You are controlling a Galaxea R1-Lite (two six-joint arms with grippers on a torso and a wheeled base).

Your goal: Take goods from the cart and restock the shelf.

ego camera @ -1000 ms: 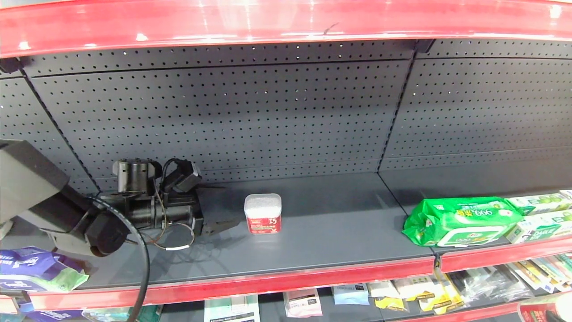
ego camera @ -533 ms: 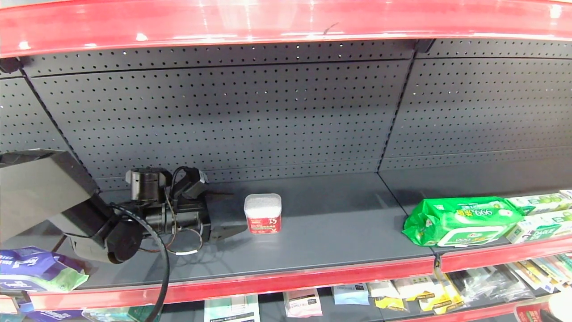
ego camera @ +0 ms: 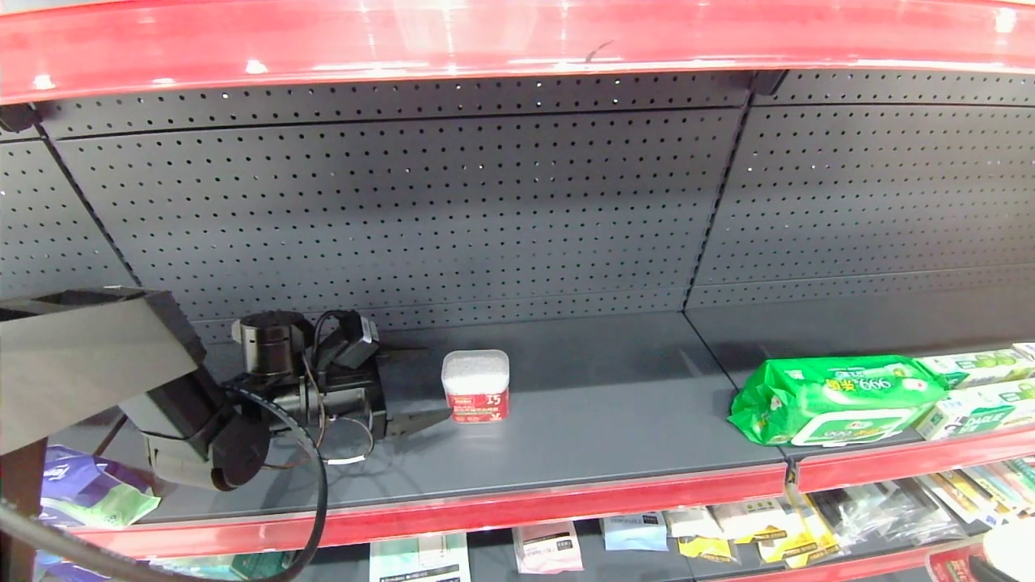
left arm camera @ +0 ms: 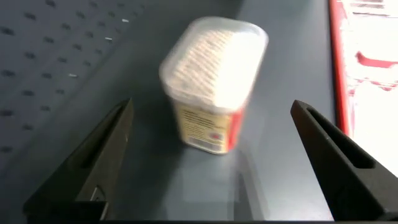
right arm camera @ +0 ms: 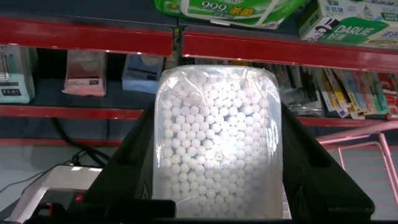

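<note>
Left gripper [ego camera: 434, 381] is lying low on the grey shelf [ego camera: 614, 420], jaws spread wide and gripping nothing, with the white-capped, red-labelled tub [ego camera: 475, 385] standing upright just ahead of its tips, lined up between them and apart from both. Right gripper [right arm camera: 217, 155] is clamping a second clear tub [right arm camera: 217, 112] of white swab heads, low in front of the lower shelves. Judgement: the left arm is lining up on the standing tub, so it should be centring it between both fingers and staying level, since a one-sided touch is likely tipping so tall and light a tub.
</note>
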